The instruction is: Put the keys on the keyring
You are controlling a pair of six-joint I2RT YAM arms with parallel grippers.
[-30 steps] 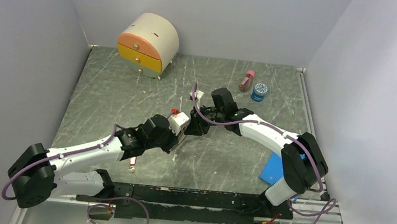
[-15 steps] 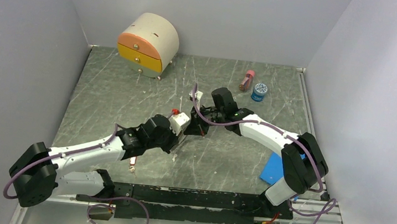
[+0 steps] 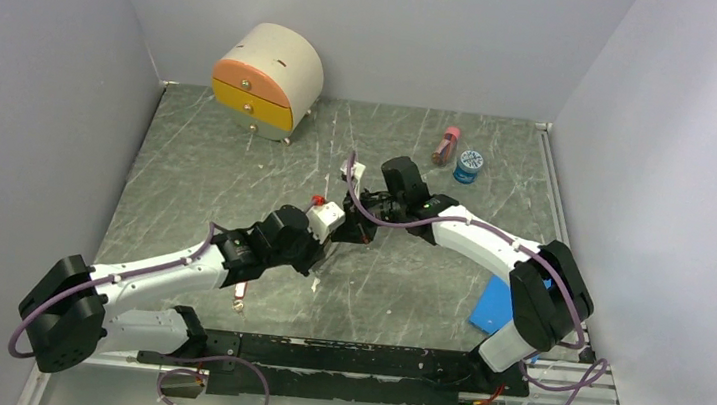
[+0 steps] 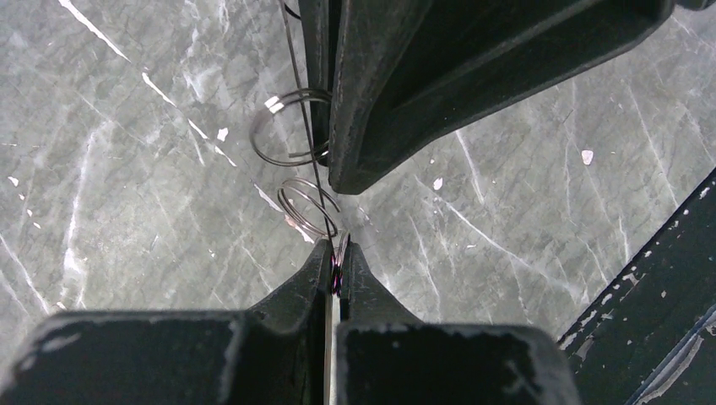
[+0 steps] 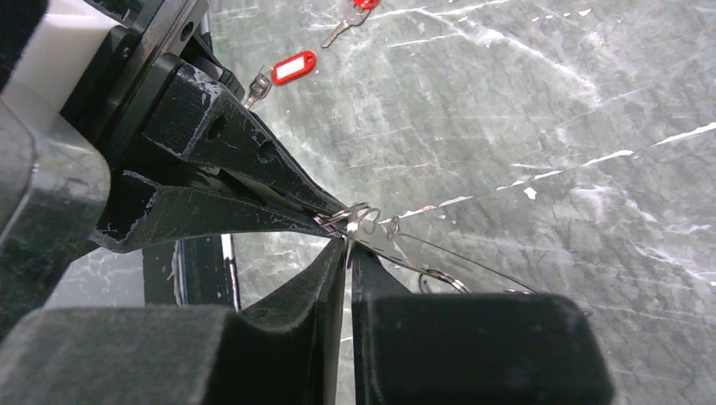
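Between pressed-together left gripper (image 4: 335, 268) and right gripper (image 5: 348, 249), keyring (image 4: 300, 84) is being pinched; beyond, closed drawer box (image 3: 267, 77), marble table (image 3: 196, 175).

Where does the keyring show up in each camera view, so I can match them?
Top external: too thin to see; mid-table, where left gripper and right gripper meet.
Left wrist: keyring, thin wire rising from the fingers at bottom centre.
Right wrist: keyring arcs right from the fingers at centre.
Shared landmark: the two grippers' meeting tips.
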